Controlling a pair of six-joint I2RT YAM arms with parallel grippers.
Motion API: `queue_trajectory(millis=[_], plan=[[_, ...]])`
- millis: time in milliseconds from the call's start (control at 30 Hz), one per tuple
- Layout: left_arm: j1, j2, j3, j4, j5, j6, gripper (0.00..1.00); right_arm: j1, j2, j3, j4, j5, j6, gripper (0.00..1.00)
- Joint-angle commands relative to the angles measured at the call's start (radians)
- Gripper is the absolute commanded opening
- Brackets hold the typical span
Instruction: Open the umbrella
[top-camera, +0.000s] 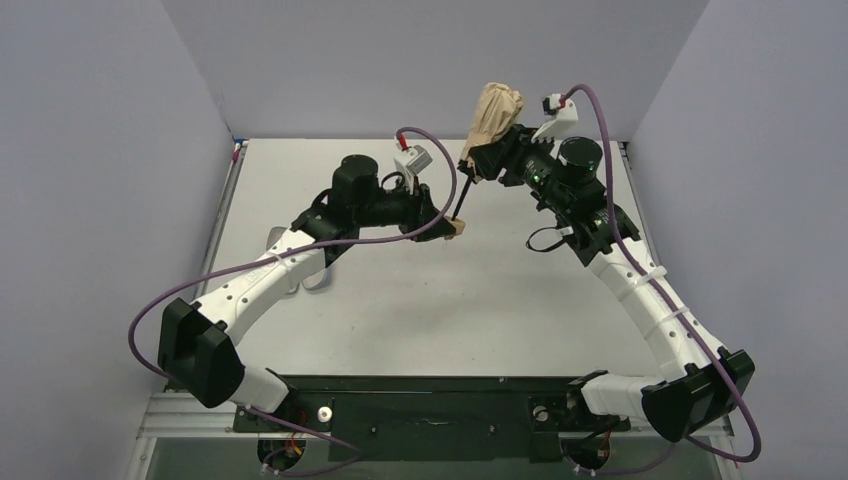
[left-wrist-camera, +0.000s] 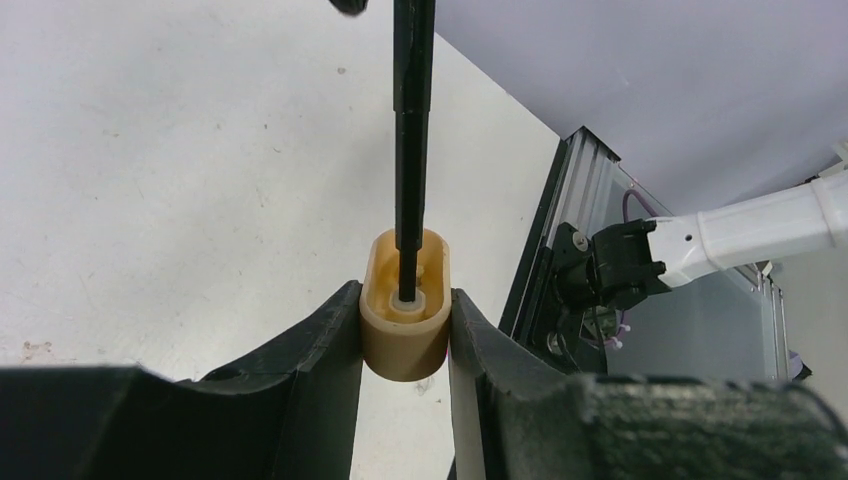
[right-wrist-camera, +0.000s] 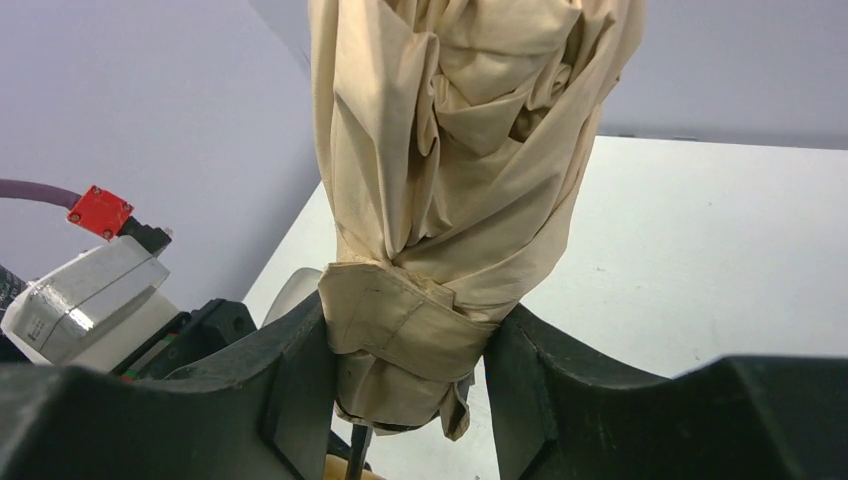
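The umbrella is held in the air between both arms. Its tan folded canopy (top-camera: 495, 118) sits at the upper middle of the top view, with the thin black shaft (top-camera: 463, 197) running down-left to the small tan knob handle (top-camera: 456, 228). My left gripper (top-camera: 447, 227) is shut on the handle (left-wrist-camera: 404, 312), and the shaft (left-wrist-camera: 412, 130) rises straight away from it. My right gripper (top-camera: 484, 158) is shut on the lower end of the bundled canopy (right-wrist-camera: 450, 190), around its strap (right-wrist-camera: 410, 318). The canopy is still folded. The lavender case is partly in view on the table, behind my left arm.
The white table (top-camera: 480, 290) lies beneath both arms. Grey walls close the back and sides. The black base rail (top-camera: 430, 405) runs along the near edge. Purple cables loop off both arms.
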Motion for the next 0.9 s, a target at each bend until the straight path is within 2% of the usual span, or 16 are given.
queue_trajectory(millis=[0, 33, 67, 100, 233, 333, 467, 600, 867], plan=[[0.010, -0.052, -0.012, -0.078, -0.009, 0.021, 0.31, -0.016, -0.058, 0.057, 0.191, 0.045, -0.041, 0.00], [0.013, -0.057, -0.009, -0.069, -0.020, 0.031, 0.41, -0.015, -0.060, 0.045, 0.192, 0.038, -0.041, 0.00], [0.018, -0.069, -0.002, -0.061, -0.025, 0.033, 0.58, -0.015, -0.066, 0.039, 0.193, 0.033, -0.042, 0.00], [0.022, -0.081, 0.012, -0.044, -0.044, 0.041, 0.70, -0.013, -0.068, 0.031, 0.192, 0.023, -0.040, 0.00], [0.026, -0.091, 0.077, -0.024, -0.151, 0.088, 0.84, 0.006, -0.084, 0.006, 0.177, 0.008, -0.043, 0.00], [0.017, -0.084, 0.106, -0.007, -0.253, 0.116, 0.89, 0.029, -0.104, -0.021, 0.161, 0.019, -0.041, 0.00], [0.002, -0.057, 0.142, 0.026, -0.316, 0.116, 0.96, 0.077, -0.135, -0.067, 0.153, 0.051, -0.043, 0.00], [-0.013, -0.015, 0.182, 0.043, -0.287, 0.087, 0.97, 0.115, -0.151, -0.097, 0.157, 0.061, -0.037, 0.00], [-0.050, 0.007, 0.154, 0.090, -0.223, 0.099, 0.97, 0.142, -0.167, -0.123, 0.156, 0.087, -0.051, 0.00]])
